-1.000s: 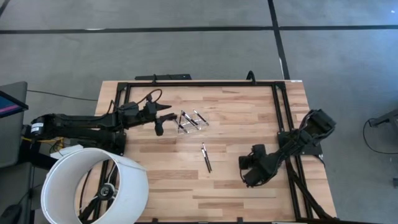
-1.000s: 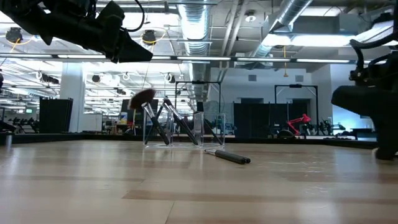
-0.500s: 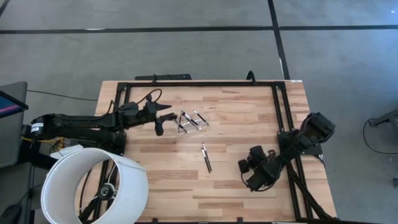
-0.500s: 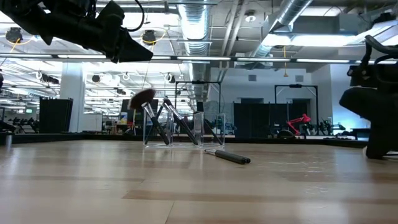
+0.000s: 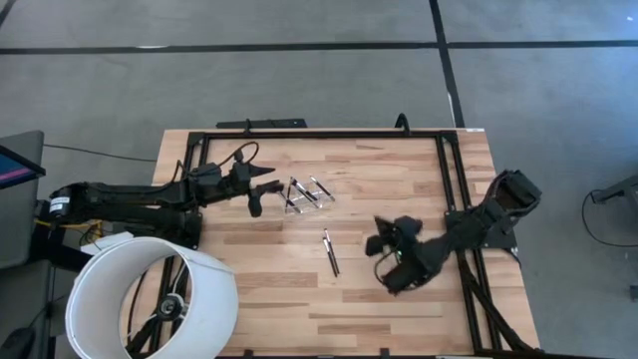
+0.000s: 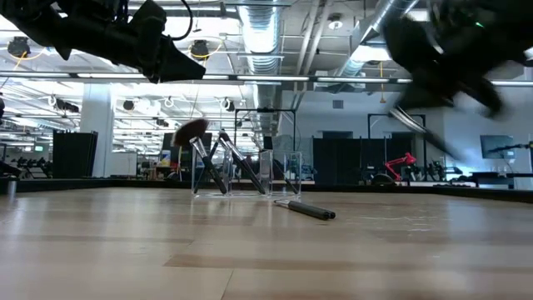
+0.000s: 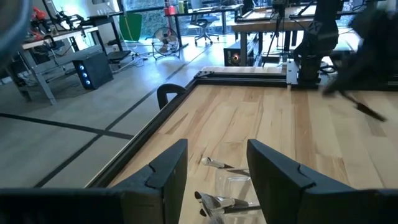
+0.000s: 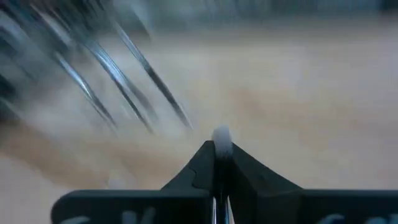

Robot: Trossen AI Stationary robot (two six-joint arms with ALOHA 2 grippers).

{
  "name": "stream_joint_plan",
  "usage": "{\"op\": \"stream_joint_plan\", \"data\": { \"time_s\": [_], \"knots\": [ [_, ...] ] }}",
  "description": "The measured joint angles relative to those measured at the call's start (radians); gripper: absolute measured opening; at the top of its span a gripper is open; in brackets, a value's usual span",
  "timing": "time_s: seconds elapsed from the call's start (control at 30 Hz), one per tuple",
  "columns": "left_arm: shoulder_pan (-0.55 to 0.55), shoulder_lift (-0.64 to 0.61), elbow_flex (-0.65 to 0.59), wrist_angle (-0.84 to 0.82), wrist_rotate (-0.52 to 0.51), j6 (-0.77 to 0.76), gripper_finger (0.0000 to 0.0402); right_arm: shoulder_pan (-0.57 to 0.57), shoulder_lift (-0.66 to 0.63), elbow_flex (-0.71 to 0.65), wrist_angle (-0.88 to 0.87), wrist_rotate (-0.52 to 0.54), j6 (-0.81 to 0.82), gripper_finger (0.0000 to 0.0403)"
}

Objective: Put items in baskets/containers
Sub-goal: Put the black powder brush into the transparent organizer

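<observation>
— On the wooden table [image 5: 399, 170], what is each pincer doing?
— The right gripper [image 5: 384, 261] hangs over the boards near the loose brushes [image 5: 330, 251], fingers [image 8: 214, 168] pinched together with a brush held between them. The left gripper [image 5: 255, 202] hovers just beside the clear holder [image 5: 304, 192], fingers [image 7: 168, 171] spread and empty.
— And the task's things?
— Several brushes [image 6: 218, 162] lean inside the holder; a big white cylinder [image 5: 150, 296] sits at the left corner.

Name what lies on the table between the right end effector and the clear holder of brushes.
In the high view, two loose brushes lie on bare wood between the right end effector and the clear holder. Nothing else shows there.
</observation>
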Motion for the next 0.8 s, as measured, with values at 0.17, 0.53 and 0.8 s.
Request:
{"op": "stream_joint_plan", "data": {
  "time_s": [0.17, 0.53, 0.8],
  "knots": [
    [0.000, 0.000, 0.000, 0.002, 0.000, -0.018, 0.0163, -0.137, -0.010, 0.007, 0.275, 0.464, -0.452, 0.0009],
    [0.000, 0.000, -0.004, 0.008, 0.000, -0.016, 0.0163, -0.501, 0.018, 0.099, 0.885, 0.457, -1.275, 0.0007],
    [0.000, 0.000, -0.008, 0.009, 0.000, -0.015, 0.0163, -0.617, 0.085, 0.112, 1.186, -0.016, -1.609, 0.0004]
  ]
}}
